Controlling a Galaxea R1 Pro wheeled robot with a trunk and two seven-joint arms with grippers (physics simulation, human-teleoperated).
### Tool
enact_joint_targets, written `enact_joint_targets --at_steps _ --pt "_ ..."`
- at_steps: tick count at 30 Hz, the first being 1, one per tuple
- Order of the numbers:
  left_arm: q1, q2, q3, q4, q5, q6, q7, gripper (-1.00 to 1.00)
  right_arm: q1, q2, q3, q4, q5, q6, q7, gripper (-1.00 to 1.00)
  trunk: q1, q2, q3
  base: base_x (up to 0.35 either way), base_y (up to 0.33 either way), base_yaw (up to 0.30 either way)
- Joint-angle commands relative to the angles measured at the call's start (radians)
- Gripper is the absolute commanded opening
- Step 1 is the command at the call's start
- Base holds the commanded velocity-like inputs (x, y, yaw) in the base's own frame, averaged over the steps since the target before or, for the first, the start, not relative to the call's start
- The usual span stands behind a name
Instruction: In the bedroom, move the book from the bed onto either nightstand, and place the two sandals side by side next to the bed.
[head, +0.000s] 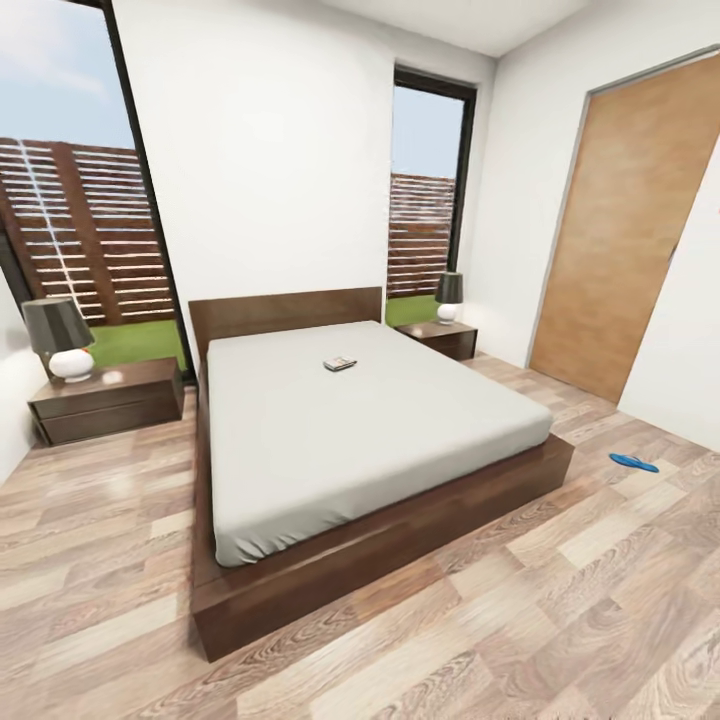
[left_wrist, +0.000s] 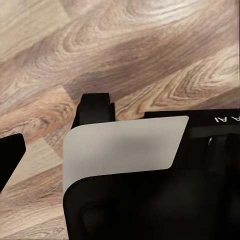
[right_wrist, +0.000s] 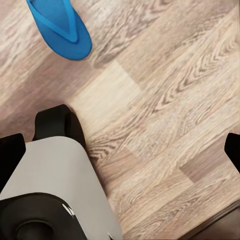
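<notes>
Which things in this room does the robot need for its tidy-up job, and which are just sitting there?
For the job:
- book on the bed
- blue sandal on the floor right of the bed
- second blue sandal on the floor
- left nightstand, right nightstand

Just sitting there:
- two lamps
- wooden door

A small pale-covered book (head: 340, 363) lies flat on the off-white mattress of the low dark-framed bed (head: 300, 610), nearer the headboard, with a dark nightstand (head: 110, 398) at either side, while one blue sandal (head: 633, 462) lies on the plank floor well right of the bed.
</notes>
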Motion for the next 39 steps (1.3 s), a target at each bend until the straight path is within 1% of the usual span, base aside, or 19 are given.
enact_joint_targets --at_steps 1,10,15,30,39 --pt "0.0 0.0 0.0 -0.002 -0.002 0.006 0.0 1.0 0.0 0.001 -0.005 -0.001 0.001 0.005 -0.001 1.0 0.0 0.0 -0.001 0.0 0.0 -0.2" --pt "0.0 0.0 0.0 -0.002 -0.002 0.005 0.0 1.0 0.0 0.001 -0.005 -0.001 0.001 0.005 -0.001 1.0 0.0 0.0 -0.001 0.0 0.0 -0.194" --pt "0.0 0.0 0.0 -0.002 -0.002 0.005 0.0 1.0 0.001 0.001 -0.005 -0.001 0.001 0.004 -0.001 1.0 0.0 0.0 -0.001 0.0 0.0 -0.121" --pt "0.0 -0.001 0.0 -0.002 -0.002 0.005 0.0 1.0 0.003 -0.002 -0.007 -0.002 0.004 0.003 0.011 1.0 0.0 0.0 -0.001 0.0 0.0 -0.016" --pt "0.0 -0.007 0.0 -0.002 -0.002 0.005 0.0 1.0 0.003 -0.004 -0.007 -0.001 0.004 0.003 0.011 1.0 0.0 0.0 -0.001 0.0 0.0 0.0"
